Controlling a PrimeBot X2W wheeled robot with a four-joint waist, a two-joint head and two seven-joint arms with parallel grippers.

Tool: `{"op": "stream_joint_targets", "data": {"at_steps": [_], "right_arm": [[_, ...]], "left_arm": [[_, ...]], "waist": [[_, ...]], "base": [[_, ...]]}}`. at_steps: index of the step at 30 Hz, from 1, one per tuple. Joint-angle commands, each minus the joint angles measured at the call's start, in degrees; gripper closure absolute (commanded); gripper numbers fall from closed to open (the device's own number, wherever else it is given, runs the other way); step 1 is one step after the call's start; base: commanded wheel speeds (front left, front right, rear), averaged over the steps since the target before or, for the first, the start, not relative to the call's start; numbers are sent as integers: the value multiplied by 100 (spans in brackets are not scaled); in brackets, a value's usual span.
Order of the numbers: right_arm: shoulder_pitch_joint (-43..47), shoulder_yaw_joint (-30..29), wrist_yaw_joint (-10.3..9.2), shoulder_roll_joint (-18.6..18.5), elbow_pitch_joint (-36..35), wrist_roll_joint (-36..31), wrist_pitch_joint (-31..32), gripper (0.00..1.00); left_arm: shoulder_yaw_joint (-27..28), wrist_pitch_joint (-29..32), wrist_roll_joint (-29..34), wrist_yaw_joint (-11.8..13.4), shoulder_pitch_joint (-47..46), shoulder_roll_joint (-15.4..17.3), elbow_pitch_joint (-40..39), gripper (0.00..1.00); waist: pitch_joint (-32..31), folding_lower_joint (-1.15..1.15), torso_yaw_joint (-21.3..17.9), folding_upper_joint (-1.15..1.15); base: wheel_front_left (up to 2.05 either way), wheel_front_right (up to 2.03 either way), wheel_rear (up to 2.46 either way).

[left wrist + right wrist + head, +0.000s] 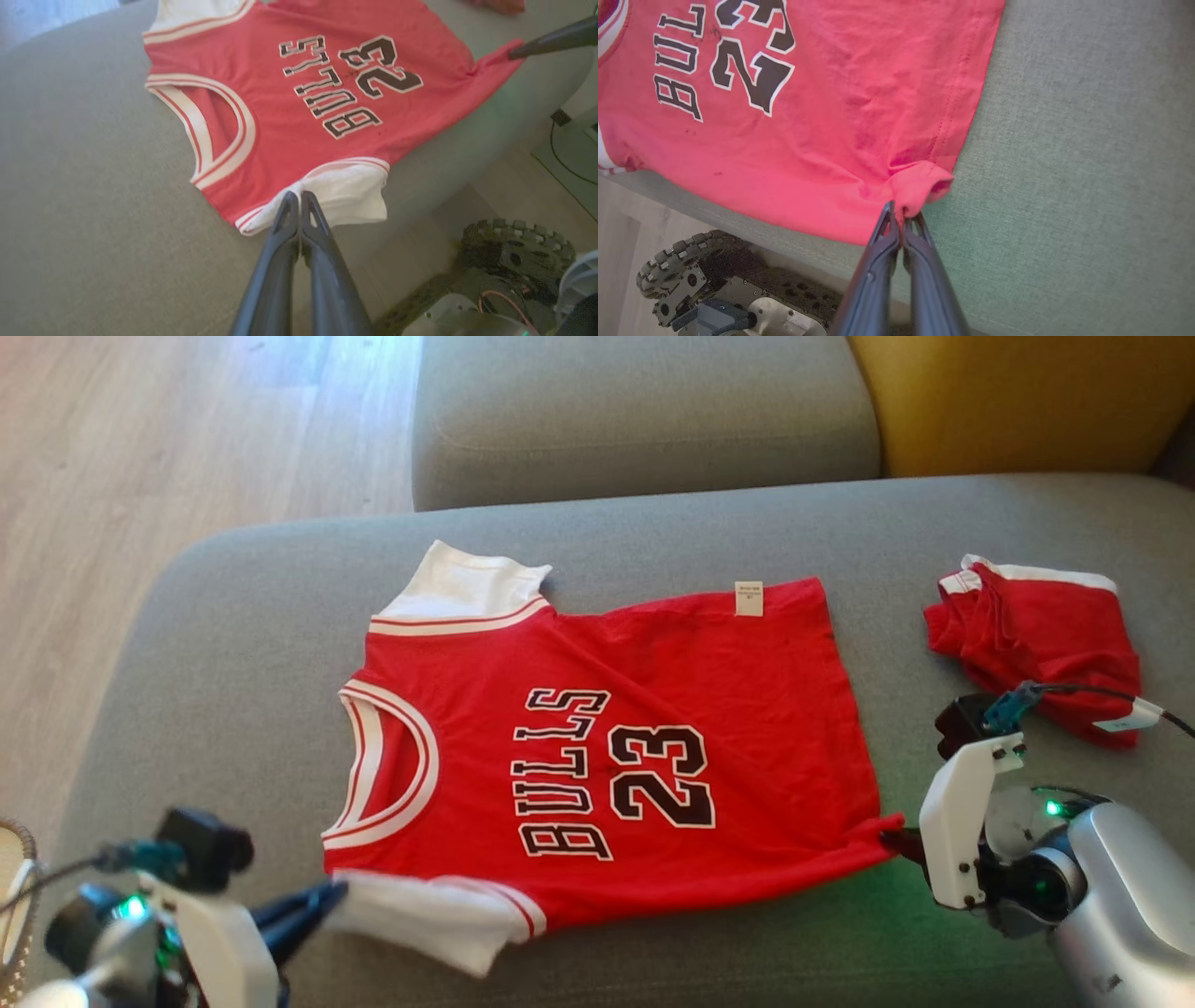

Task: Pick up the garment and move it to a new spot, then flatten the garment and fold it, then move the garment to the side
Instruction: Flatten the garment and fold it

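The left gripper [299, 198] is clenched on the near white sleeve [345, 196] of the red short-sleeved jersey with black BULLS 23 lettering [653, 709], and the cloth bunches right at its fingertips. From there the jersey spreads ahead and to the right of that gripper. It lies face up and mostly flat on the grey fabric sofa cushion [233, 644], its near edge reaching the cushion's front.

The right gripper [901, 215] is clamped on the near hem corner [920, 186], which is drawn into a small puckered tab at its tips. Holding the two near corners apart looks meant to keep the cloth taut, either for flattening or for carrying that edge over in a fold.

Beyond the right gripper, well apart from the jersey, lies a folded red garment with white trim [1036, 635], probably set aside on purpose.
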Motion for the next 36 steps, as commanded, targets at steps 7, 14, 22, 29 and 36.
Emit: {"op": "stream_joint_targets", "data": {"at_steps": [7,14,22,29,36], "right_arm": [[-440,-352,-2,293,-130,-306,-133,100],[-825,-577,-2,573,311,-636,-398,100],[-1201,-683,-2,732,816,-884,-748,100],[-1536,-844,-2,808,1317,-1080,-1238,100],[-1775,-770,-2,805,1640,-1072,-1461,100]], "left_arm": [[470,-423,152,67,-921,-55,204,100],[412,-579,417,223,-1535,-411,771,100],[347,-650,583,354,-2097,-722,1364,100],[195,-800,804,445,-2576,-1057,1945,100],[50,-883,951,451,-3009,-1313,2467,100]], "waist": [[134,0,-40,0],[299,0,-3,0],[537,0,22,0],[780,0,43,0],[994,0,60,0]], "base": [[0,0,0],[0,0,0],[0,0,0],[0,0,0],[0,0,0]]}}
